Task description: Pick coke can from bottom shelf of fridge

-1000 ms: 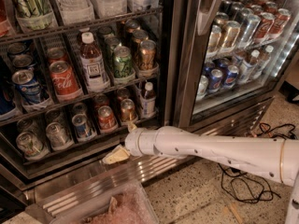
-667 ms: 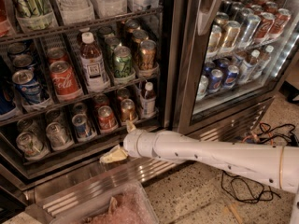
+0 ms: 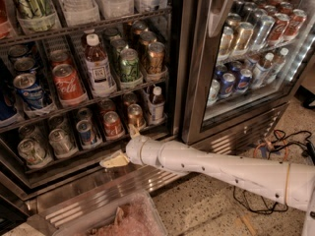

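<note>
— Where is the gripper (image 3: pixel 114 160)?

— Low in the frame, left of centre, at the end of the white arm (image 3: pixel 211 165) that reaches in from the lower right. It sits just below the front edge of the bottom shelf (image 3: pixel 78 156), over the steel sill. Its jaws stand fully open.

— And the coke can (image 3: pixel 112 123)?

— Upright on that bottom shelf in a clear lane tray, above the gripper and apart from it. A copper-orange can (image 3: pixel 135 115) stands just to its right and a blue can (image 3: pixel 86 132) to its left, with silver cans (image 3: pixel 59 141) farther left.

— What about the fridge (image 3: pixel 189 82) itself?

— It has a stainless frame and dark wire racks. The left side stands open, and the glass door (image 3: pixel 246 58) on the right is shut, with lit rows of cans behind it. The rack above holds a white-capped bottle (image 3: pixel 98 65), a green can (image 3: pixel 129 64) and a large red Coca-Cola can (image 3: pixel 69 82).

— And the ground?

— A ribbed steel base (image 3: pixel 98 193) runs under the shelves. The speckled floor (image 3: pixel 211 210) is at the lower middle, black cables (image 3: pixel 275 136) trail at the right edge, and a clear bin (image 3: pixel 123 220) with pinkish contents sits at the bottom.
</note>
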Robot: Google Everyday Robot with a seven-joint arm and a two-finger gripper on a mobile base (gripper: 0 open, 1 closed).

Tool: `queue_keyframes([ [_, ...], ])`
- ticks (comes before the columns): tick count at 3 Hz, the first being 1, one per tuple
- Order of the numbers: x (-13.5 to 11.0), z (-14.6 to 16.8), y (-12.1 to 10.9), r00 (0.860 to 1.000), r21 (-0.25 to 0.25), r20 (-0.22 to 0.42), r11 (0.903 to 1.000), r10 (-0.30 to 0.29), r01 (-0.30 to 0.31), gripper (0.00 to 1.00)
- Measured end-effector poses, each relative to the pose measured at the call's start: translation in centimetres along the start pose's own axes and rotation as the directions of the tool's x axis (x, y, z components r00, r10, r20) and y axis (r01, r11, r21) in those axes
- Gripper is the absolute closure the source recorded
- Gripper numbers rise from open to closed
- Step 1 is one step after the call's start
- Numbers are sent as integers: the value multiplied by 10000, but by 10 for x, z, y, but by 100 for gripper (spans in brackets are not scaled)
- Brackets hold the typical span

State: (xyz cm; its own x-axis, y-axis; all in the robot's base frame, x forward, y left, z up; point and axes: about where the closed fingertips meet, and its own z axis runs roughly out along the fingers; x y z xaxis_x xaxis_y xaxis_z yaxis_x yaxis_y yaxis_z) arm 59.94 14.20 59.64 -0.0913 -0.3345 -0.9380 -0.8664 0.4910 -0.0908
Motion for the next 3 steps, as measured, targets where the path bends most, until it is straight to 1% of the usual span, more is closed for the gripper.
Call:
queue_keyframes([
  [1,0,16,2,9993,535,340,9984,156,-174,0],
  [2,0,16,2,9993,535,343,9984,156,-175,0],
  [3,-3,21,0,9970,606,718,9976,281,-325,0],
])
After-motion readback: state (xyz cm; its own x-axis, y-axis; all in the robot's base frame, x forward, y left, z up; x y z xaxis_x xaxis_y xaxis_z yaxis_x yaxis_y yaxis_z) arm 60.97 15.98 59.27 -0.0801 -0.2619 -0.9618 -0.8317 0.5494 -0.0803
